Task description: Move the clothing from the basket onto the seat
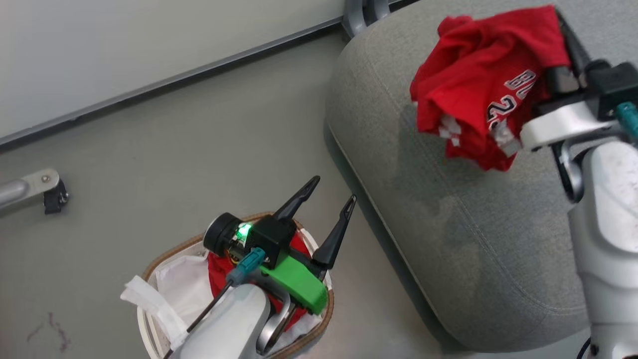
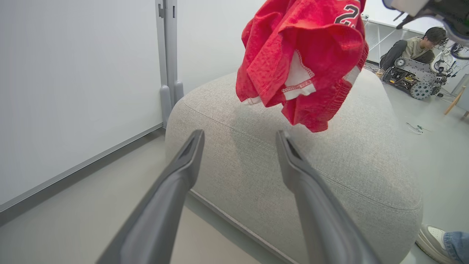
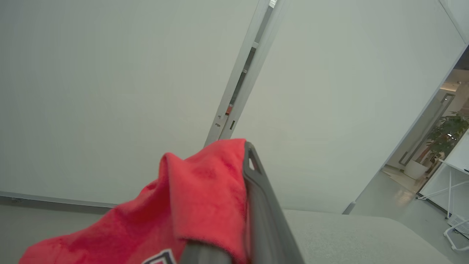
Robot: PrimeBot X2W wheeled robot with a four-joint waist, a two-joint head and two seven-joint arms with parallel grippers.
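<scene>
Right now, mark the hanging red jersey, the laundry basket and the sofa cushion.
hanging red jersey [image 1: 473,75], head view, crumpled middle of fabric.
laundry basket [image 1: 168,253], head view, brown woven rim, left side.
sofa cushion [image 1: 473,239], head view, bare top surface.

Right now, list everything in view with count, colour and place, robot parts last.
held garment: one, red with white lettering, hanging above the seat.
second garment: one, red, in the basket.
basket: one, white with brown rim, on the floor left of the seat.
liner: one, white, inside the basket.
seat: one, light grey, right of the basket.
caster: one, black, far left on the floor.
person: one, olive top, sitting on the floor beyond the seat.
shoe: one, white, beside the seat.
left gripper: one, dark, open above the basket.
right gripper: one, dark, shut on the held garment.
</scene>
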